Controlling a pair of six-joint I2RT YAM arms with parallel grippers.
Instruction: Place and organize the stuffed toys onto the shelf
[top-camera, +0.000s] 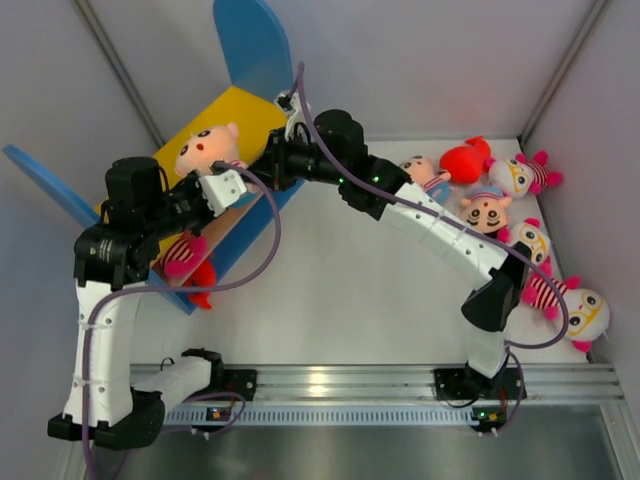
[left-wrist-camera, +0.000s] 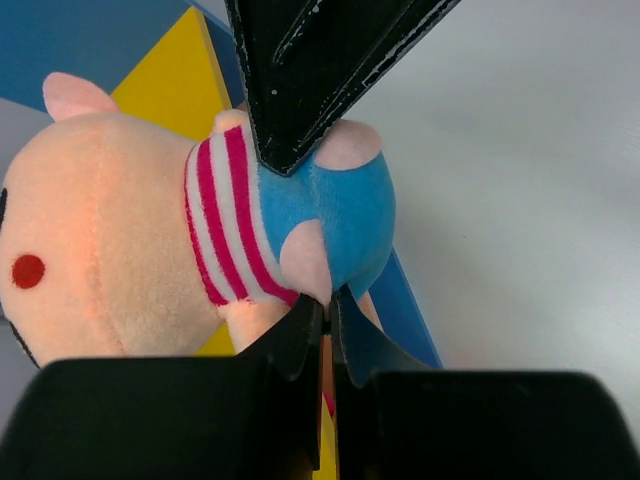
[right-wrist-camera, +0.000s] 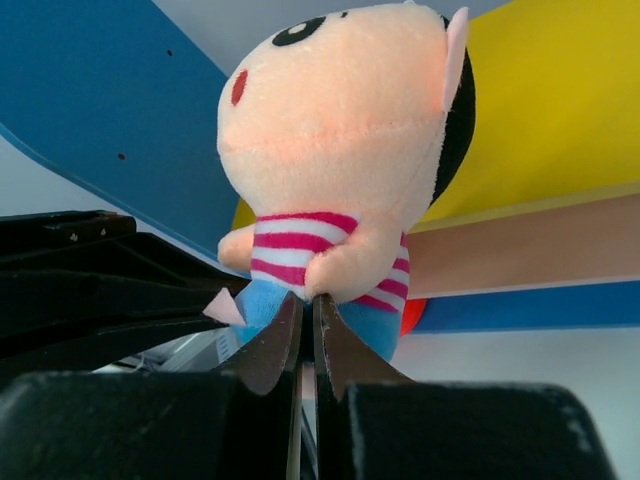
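Right gripper (right-wrist-camera: 305, 305) pinches peach doll (right-wrist-camera: 340, 130); only overhead shows loose toys (top-camera: 487, 212) rightward.

White table (top-camera: 340, 300) seen from above, closed in by grey walls. At ten o'clock a shelf (top-camera: 250, 45) with tall blue side panels rests on it, turned at an angle to the walls. From one to four o'clock, plush toys lie in a loose cluster along the right wall. Farthest back are a peach-faced doll (top-camera: 425, 172) touching a red plush (top-camera: 465, 160) and, beside that, a white-faced doll (top-camera: 515, 175) with pink feet. A second peach-faced doll (top-camera: 487, 212) lies just nearer. Two more white-faced dolls, middle (top-camera: 530, 240) and nearest (top-camera: 585, 315), are partly hidden by an arm. At six o'clock a metal rail (top-camera: 380, 385) runs along the near edge.
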